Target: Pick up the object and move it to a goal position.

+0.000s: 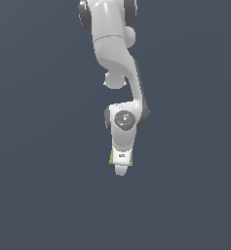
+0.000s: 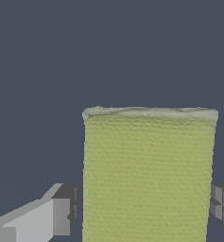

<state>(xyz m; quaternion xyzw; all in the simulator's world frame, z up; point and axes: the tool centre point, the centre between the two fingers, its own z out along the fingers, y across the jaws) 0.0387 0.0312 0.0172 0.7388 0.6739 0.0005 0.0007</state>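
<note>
In the exterior view the white arm [image 1: 118, 58] comes down from the top of the picture over a plain dark blue-grey surface [image 1: 34, 185], and the gripper [image 1: 121, 168] points downward at its end. Only thin slivers of the yellow-green block [image 1: 111, 157] show there, at both sides of the white hand, so the hand is narrower than the block but hides most of it.

The wrist view is more clear. Going from the left of this picture, one grey finger pad [image 2: 61, 216] stands just beside the left edge of the block [image 2: 149, 175], the block fills the middle with its woven-looking face and a pale upper rim, and the second pad [image 2: 222, 203] stands at its right edge. The jaws are around the block and closed nearly to its width. The right pad seems to touch; on the left a thin dark line remains, so I cannot tell if the grip is already firm.

I judge that the step in hand is the grasp itself. No goal marker is visible in either picture. The next move needs a firm squeeze first, then a straight lift, slowly, so the flat block does not slip or turn between the pads
</note>
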